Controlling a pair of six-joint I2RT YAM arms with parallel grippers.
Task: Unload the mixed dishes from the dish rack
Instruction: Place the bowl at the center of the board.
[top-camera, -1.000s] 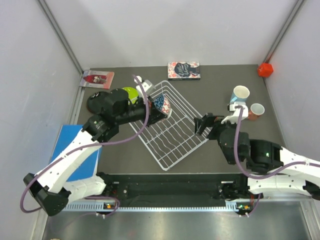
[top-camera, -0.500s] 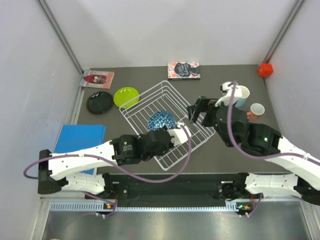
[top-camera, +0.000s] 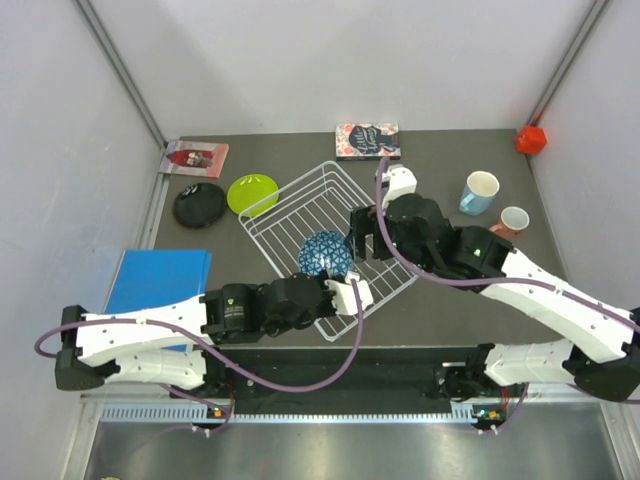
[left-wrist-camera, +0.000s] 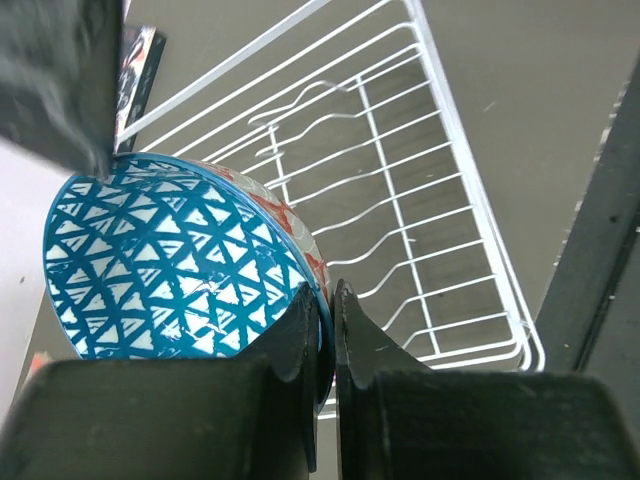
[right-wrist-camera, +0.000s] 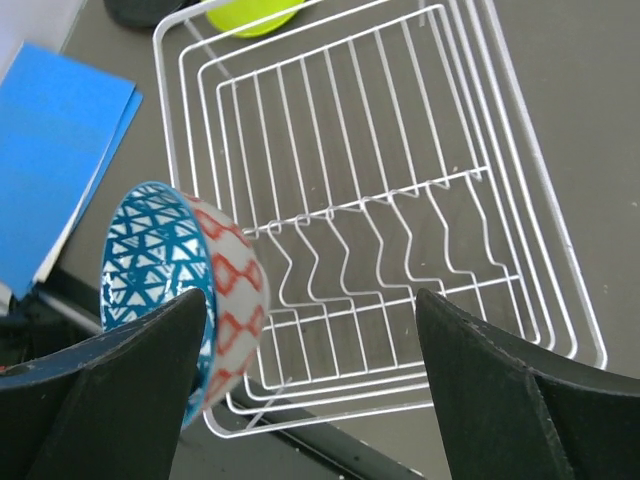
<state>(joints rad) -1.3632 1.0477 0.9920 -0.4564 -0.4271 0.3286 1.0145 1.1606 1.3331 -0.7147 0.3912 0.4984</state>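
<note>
The white wire dish rack (top-camera: 375, 205) sits mid-table. My left gripper (top-camera: 350, 291) is shut on the rim of the small patterned bowl (top-camera: 325, 253), blue triangles inside and red diamonds outside, and holds it tilted on its side over the rack's near corner. The left wrist view shows the rim pinched between the fingers (left-wrist-camera: 322, 318). My right gripper (top-camera: 366, 235) is open and empty above the rack, its fingers wide apart in the right wrist view, with the bowl (right-wrist-camera: 190, 285) by the left finger. The rack (right-wrist-camera: 380, 190) holds nothing else. No red floral plate is in view.
A light-blue mug (top-camera: 480, 191) and a salmon-pink mug (top-camera: 513, 221) stand right of the rack. A lime-green plate (top-camera: 253, 192) and a black plate (top-camera: 200, 205) lie to its left. Books lie at the back (top-camera: 368, 141), back left (top-camera: 195, 158) and near left (top-camera: 160, 285). A red cube (top-camera: 530, 139) sits far right.
My left arm has swung from the rack's far-left side to its near side and now grips the bowl there. My right arm has moved left from beside the mugs to over the rack.
</note>
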